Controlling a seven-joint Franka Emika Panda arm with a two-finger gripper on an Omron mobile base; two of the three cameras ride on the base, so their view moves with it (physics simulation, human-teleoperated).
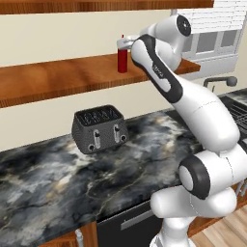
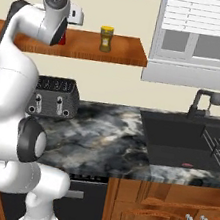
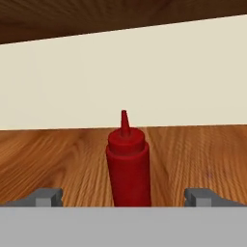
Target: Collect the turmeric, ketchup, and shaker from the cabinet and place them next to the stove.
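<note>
We see the ketchup point(image 1: 122, 60) upright on the left of the cabinet point(image 1: 58, 77) shelf, with our gripper point(image 3: 123, 197) spread wide around it, not yet clamped. Further right the turmeric point(image 2: 106, 38) sits on the same board. Nothing is collected; all three placements beside the stove remain, we judge
</note>
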